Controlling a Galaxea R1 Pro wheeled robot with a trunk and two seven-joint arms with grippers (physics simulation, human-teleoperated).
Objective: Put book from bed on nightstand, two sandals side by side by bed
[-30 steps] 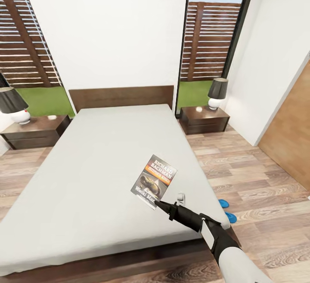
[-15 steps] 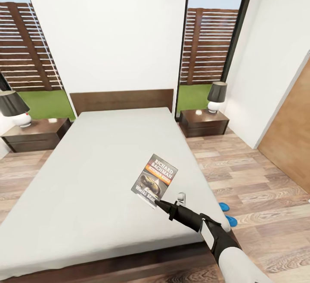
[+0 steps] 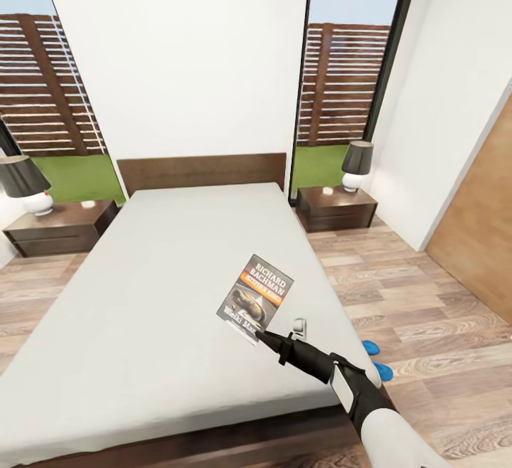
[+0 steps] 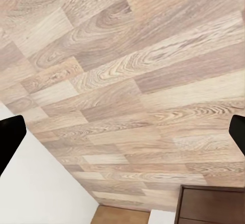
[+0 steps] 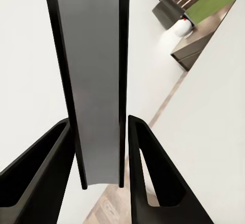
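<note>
The book [image 3: 255,295] cover reads "RICHARD BACHMAN", with "Walki Ma" partly readable below

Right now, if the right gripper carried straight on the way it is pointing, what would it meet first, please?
The right gripper is shut on the book and points across the bed to the left. Beyond the book, its line probably passes over the mattress and meets the white wall on the left first.

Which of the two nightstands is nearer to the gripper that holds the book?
The nightstand on the robot's right of the bed. The right gripper with the book is over that side of the bed; the other nightstand stands across it.
</note>
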